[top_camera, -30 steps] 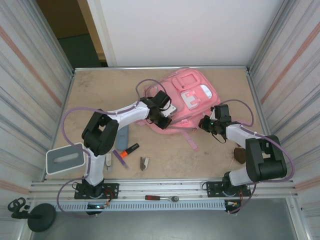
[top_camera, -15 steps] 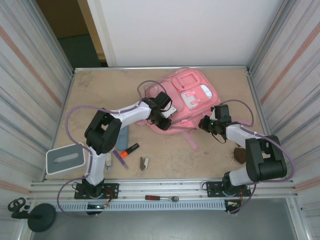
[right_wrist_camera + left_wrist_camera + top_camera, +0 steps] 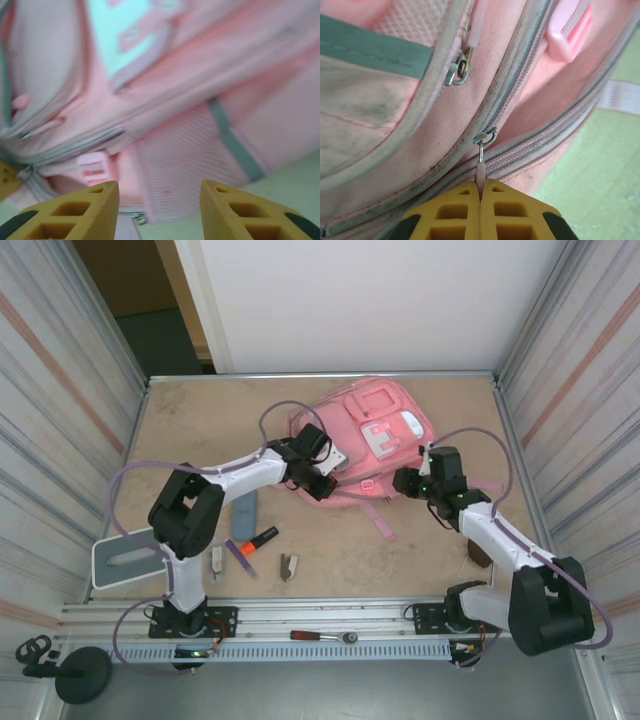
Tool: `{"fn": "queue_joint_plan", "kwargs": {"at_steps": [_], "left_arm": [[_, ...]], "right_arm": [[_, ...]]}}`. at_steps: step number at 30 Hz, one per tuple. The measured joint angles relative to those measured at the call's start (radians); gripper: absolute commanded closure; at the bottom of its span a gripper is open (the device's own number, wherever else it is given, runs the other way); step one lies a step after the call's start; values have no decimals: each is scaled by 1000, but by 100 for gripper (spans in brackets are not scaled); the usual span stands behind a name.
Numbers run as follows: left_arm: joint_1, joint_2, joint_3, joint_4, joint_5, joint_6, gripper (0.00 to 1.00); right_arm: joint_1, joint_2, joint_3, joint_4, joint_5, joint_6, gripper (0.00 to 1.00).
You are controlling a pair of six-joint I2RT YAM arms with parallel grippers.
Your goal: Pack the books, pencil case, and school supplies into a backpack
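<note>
Pink fabric fills the far part of the bench point(image 3: 200, 430), around 12 to 1 o'clock. It is the backpack point(image 3: 372, 435), lying with its front pockets up. The left pincer point(image 3: 318, 476) is pressed shut on the pink pull tab point(image 3: 481, 172) of a zipper at the bag's 7 o'clock edge. In the left wrist view the yellow fingers point(image 3: 455, 212) pinch the tab, and the metal slider point(image 3: 485, 136) sits just beyond them. Since a second ago this arm has shifted a little toward 9 o'clock with the tab in its hold. I cannot tell how far the zipper is open.

The bigger change is on the other side. The right pincer point(image 3: 408, 482) was closed a second ago and now stands half apart with nothing between its fingers, close to the bag's 4 o'clock side. I think it has let go to find a better hold for steadying the bag.

Nothing is packed yet. The pencil case point(image 3: 245, 512), the highlighter point(image 3: 258, 539), the purple pen point(image 3: 240, 558) and the clip piece point(image 3: 288, 566) lie near 8 o'clock. A small, rounded brown object point(image 3: 476, 552) lies at 4 o'clock, beside the right arm.
</note>
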Motion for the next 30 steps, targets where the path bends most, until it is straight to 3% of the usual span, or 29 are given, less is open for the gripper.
{"fn": "queue_joint_plan", "kwargs": {"at_steps": [7, 14, 22, 30], "left_arm": [[28, -17, 0, 1, 67, 0, 100], [53, -24, -39, 56, 138, -20, 100], [70, -24, -44, 61, 182, -27, 100], [86, -24, -44, 61, 206, -39, 100]], "right_arm": [[172, 151, 130, -5, 65, -104, 44], [283, 284, 185, 64, 78, -321, 46], [267, 346, 179, 181, 24, -679, 48], [242, 440, 184, 209, -27, -876, 52]]}}
